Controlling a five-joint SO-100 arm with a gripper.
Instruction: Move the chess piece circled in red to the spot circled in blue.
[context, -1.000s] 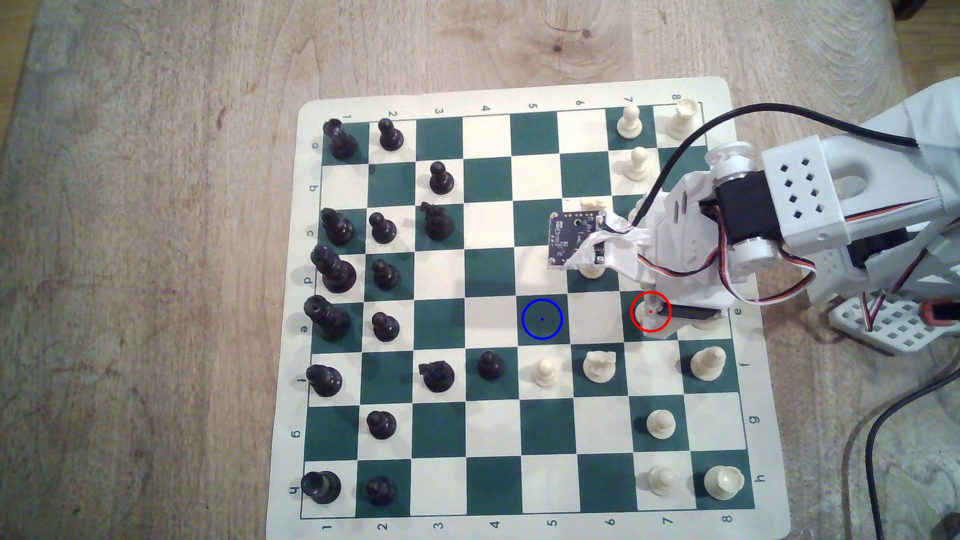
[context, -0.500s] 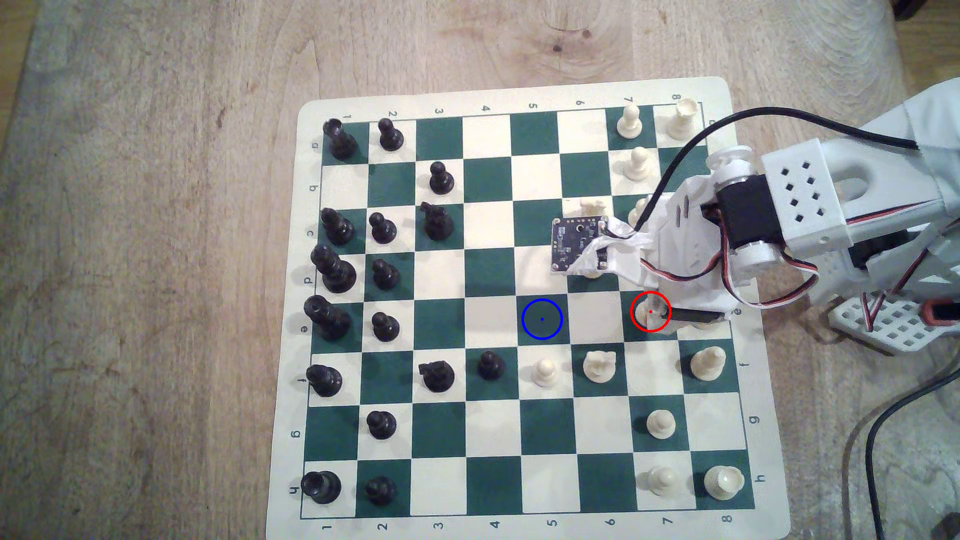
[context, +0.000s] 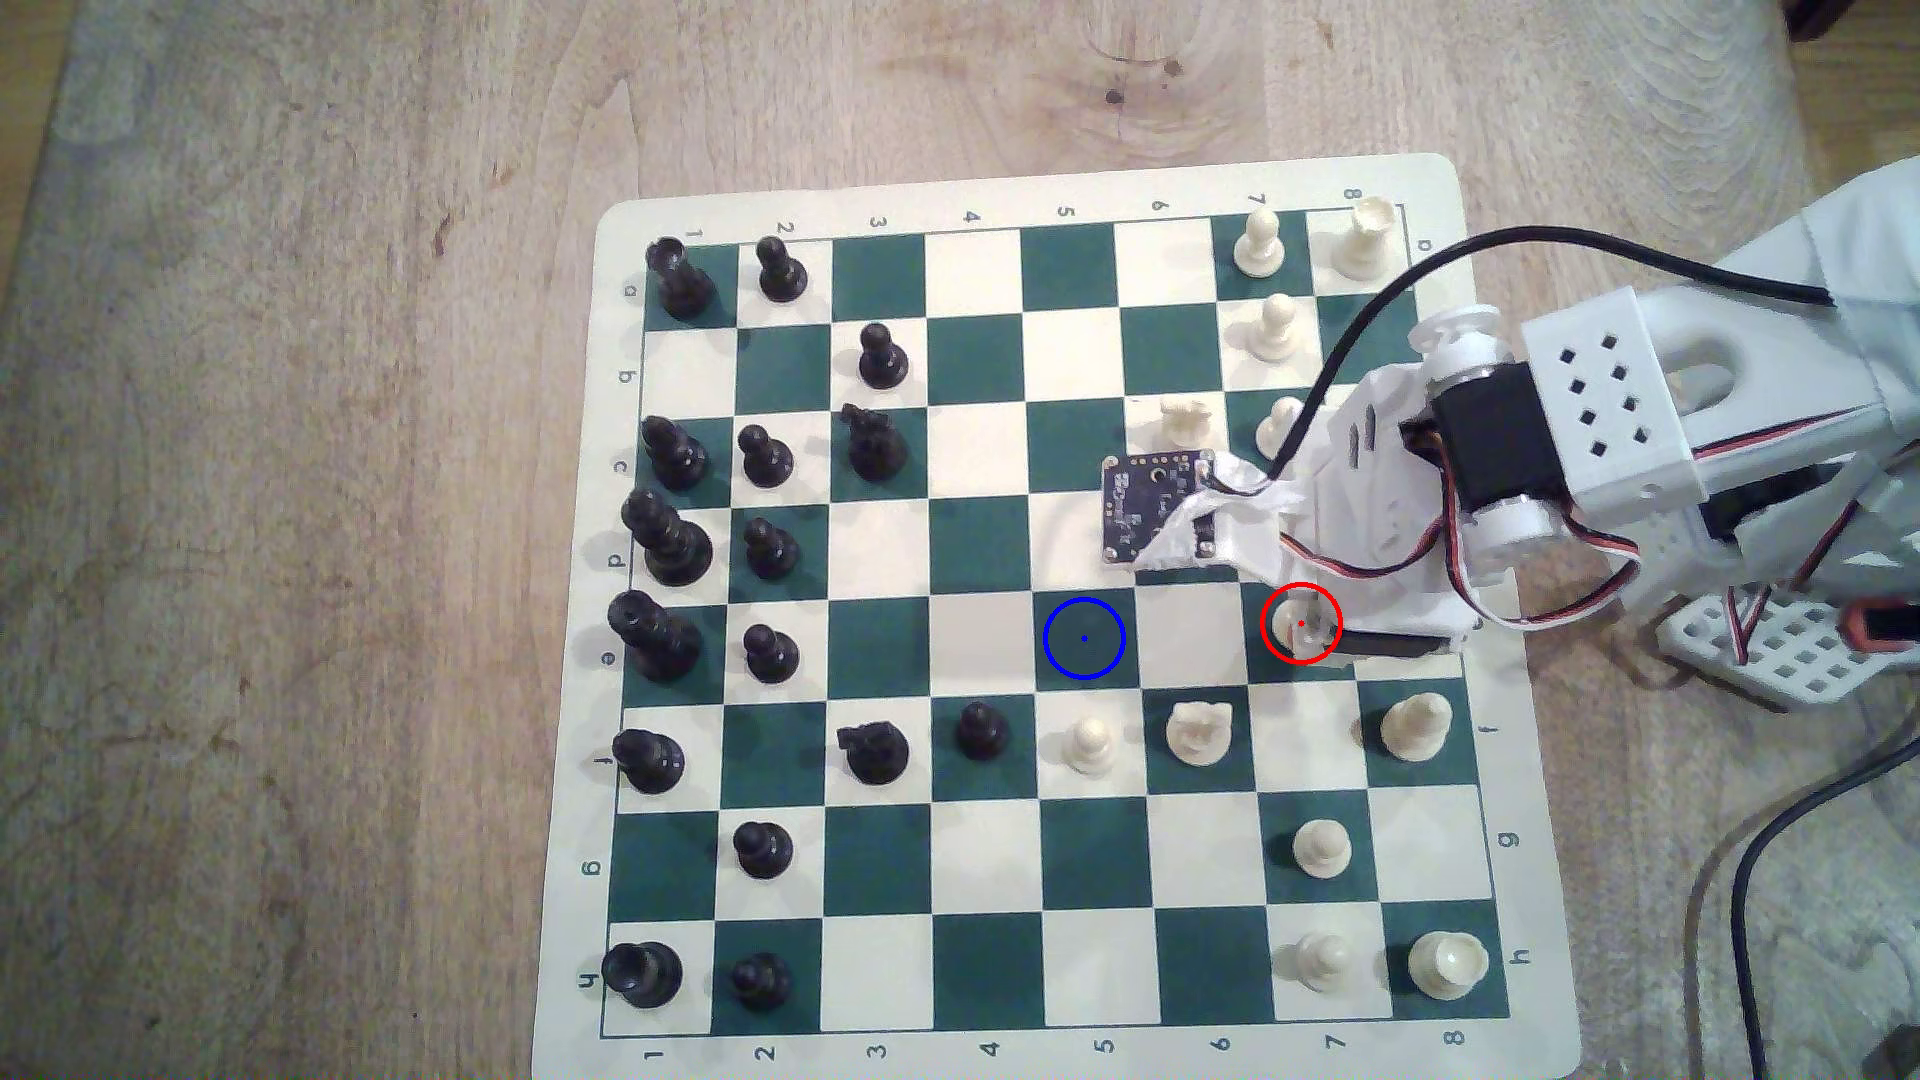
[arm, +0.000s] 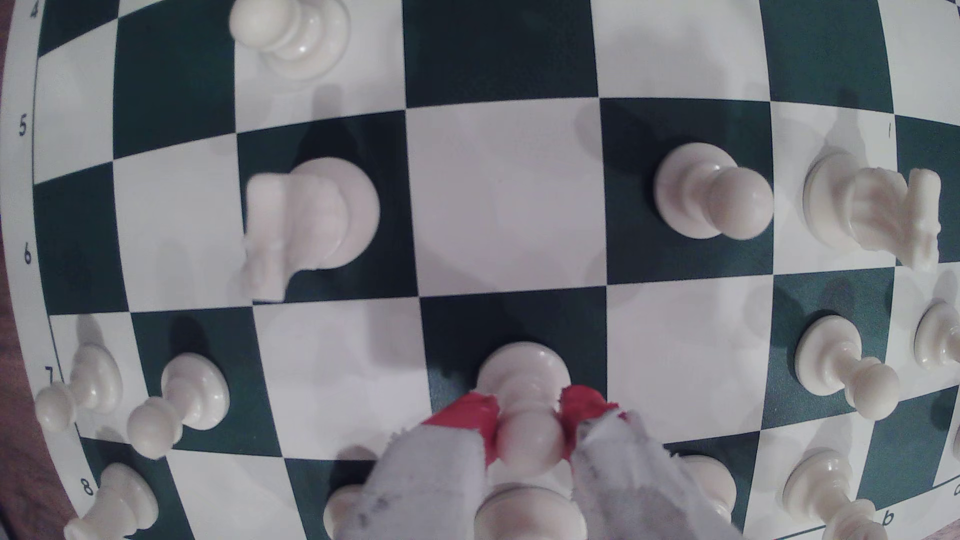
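The chess piece (context: 1297, 626), a cream pawn, stands on the green square inside the red ring near the exterior view's right edge of the board (context: 997, 197). In the wrist view the pawn (arm: 524, 371) is upright, its base on the dark square. My gripper (arm: 530, 415) is shut on it, the red-tipped fingertips (arm: 467, 415) pressing its neck from both sides just under the ball head. The spot (context: 1084, 638), a green square with a blue ring and dot, lies bare two squares toward the exterior view's left of the pawn.
The white square between pawn and spot is bare. A cream knight (context: 1198, 732) and a cream pawn (context: 1088, 745) stand in the row just below that path. More cream pieces crowd around my gripper (context: 1311, 628). Black pieces (context: 769, 654) fill the board's left columns.
The wrist and its camera board have sunk a little toward the lower right of the exterior view, uncovering a cream piece above them. The pawn stays inside the red ring.
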